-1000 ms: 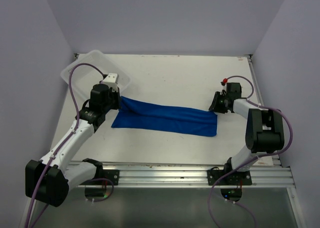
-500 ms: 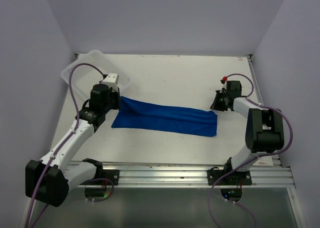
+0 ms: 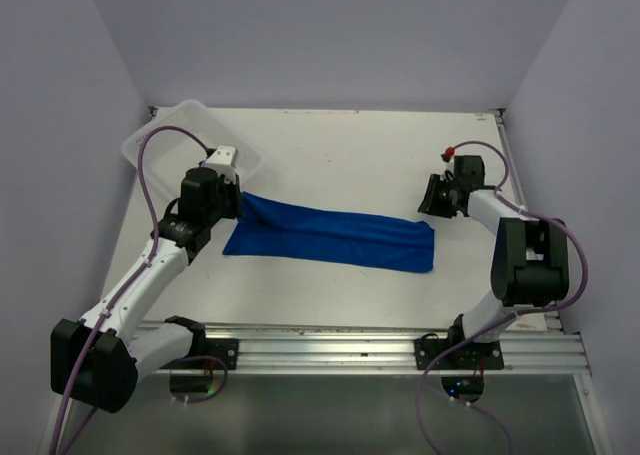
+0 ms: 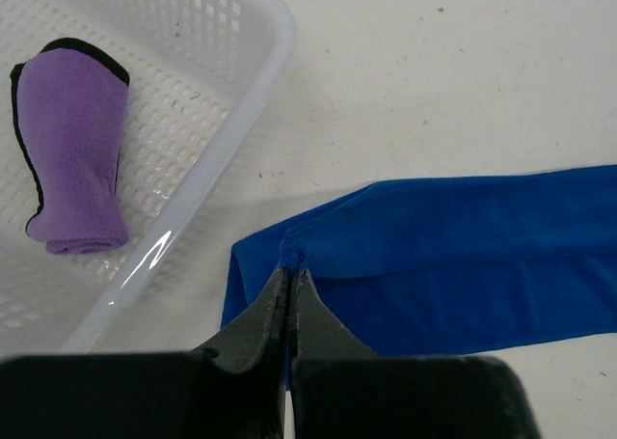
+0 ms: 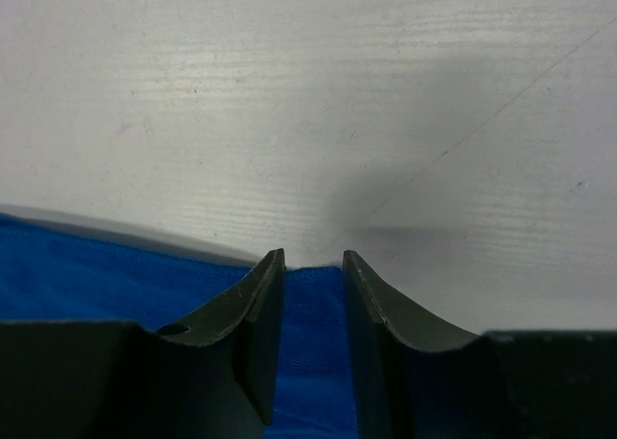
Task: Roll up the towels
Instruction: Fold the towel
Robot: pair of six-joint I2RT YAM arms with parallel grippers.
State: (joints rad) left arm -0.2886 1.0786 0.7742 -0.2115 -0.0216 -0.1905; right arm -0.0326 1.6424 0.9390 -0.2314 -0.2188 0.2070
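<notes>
Bright, even light; soft shadows.

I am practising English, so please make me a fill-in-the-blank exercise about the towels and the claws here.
1. The rolled purple towel lies inside the white ____.
2. The blue towel lies stretched out on the ____.
3. The left claw is shut on one end of it; at the other end, the right claw stands ____.
Missing words: basket; table; open.
</notes>
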